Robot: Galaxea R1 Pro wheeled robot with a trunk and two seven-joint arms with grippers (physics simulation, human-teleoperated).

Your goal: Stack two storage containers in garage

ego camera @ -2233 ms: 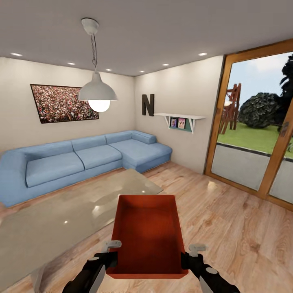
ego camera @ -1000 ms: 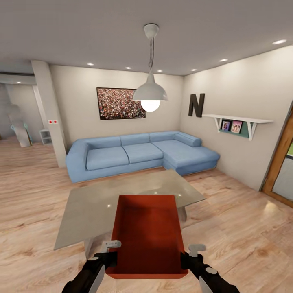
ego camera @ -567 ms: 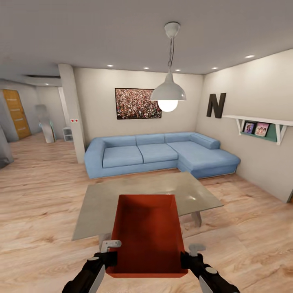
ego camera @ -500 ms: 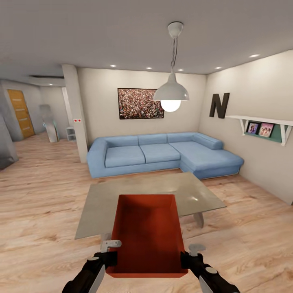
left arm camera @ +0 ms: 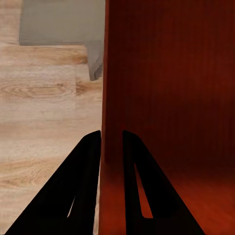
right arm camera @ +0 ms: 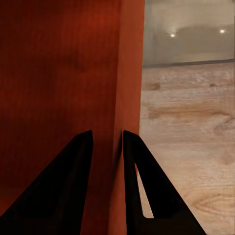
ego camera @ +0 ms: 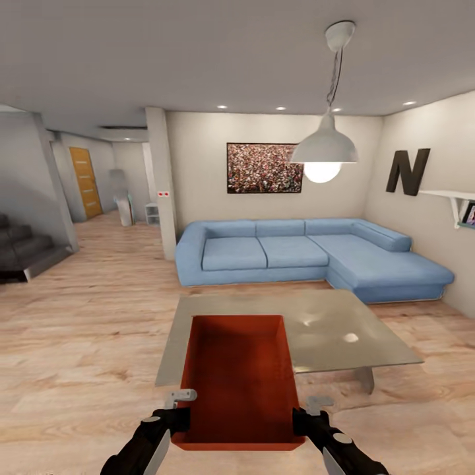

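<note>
The robot carries one storage container (ego camera: 237,382), an orange-red open bin, in front of its trunk, and it is held above the light wood floor (ego camera: 79,343) of the living room. The left gripper (ego camera: 177,414) holds the left wall of the container near the edge that is closest to the robot, and the right gripper (ego camera: 305,417) holds the right wall at the same place. In the left wrist view the left gripper (left arm camera: 111,142) has its two dark fingers (left arm camera: 83,186) closed on the thin wall of the container (left arm camera: 171,88), one finger inside and one finger outside. In the right wrist view the right gripper (right arm camera: 106,142) is clamped in the same way on the other wall of the container (right arm camera: 63,73). The container is empty inside. Just behind the container stands a low table (ego camera: 330,323) with a grey shiny top, and the far end of the container covers a part of its near edge. Behind the table is the blue corner sofa (ego camera: 297,254), against the wall with a framed picture (ego camera: 264,168). A white pendant lamp (ego camera: 324,148) hangs above the table. To the left of the sofa there is a white pillar (ego camera: 161,185), and further left an orange door (ego camera: 84,181) and dark steps (ego camera: 20,247).
</note>
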